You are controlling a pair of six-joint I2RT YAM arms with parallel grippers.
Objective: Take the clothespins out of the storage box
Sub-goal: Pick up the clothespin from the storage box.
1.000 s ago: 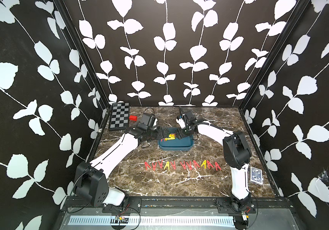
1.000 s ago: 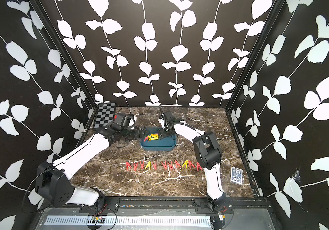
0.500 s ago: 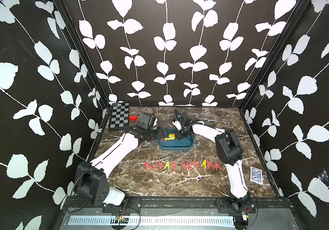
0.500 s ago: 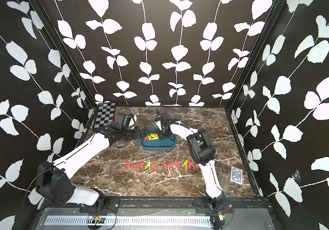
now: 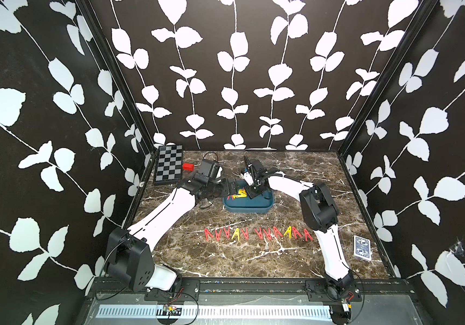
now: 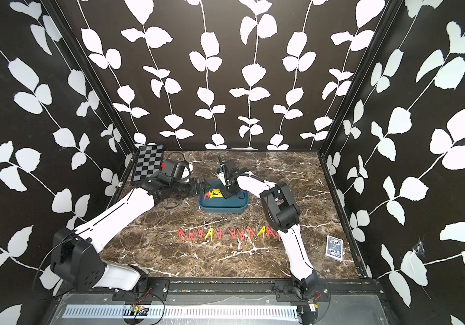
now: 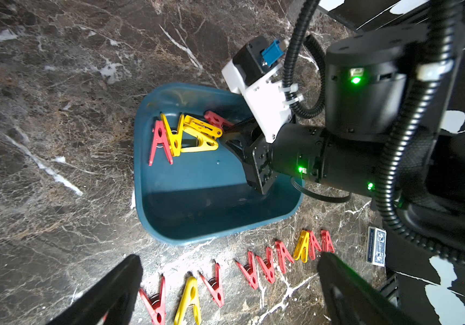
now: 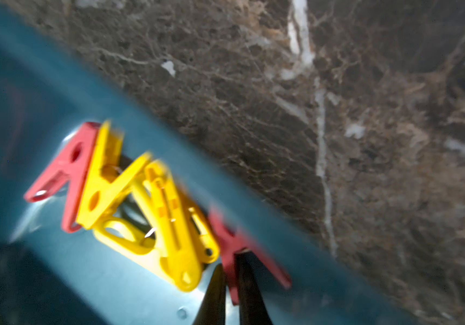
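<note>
Robot lab enclosure, leaf-patterned walls (image 5: 225,84), marble tabletop (image 5: 225,261)

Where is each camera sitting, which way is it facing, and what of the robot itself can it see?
Top views: high in front, looking down over the table; left arm and right arm show whole.
Left wrist: on the left arm, looking down on the storage box and row of clothespins; open left hand and right arm show.
Right wrist: low in the box; right hand shut on a red clothespin.
Shared: both wrist views show the box's yellow clothespins.

Right gripper (image 8: 229,270) clamped, left gripper (image 7: 229,257) spread wide
</note>
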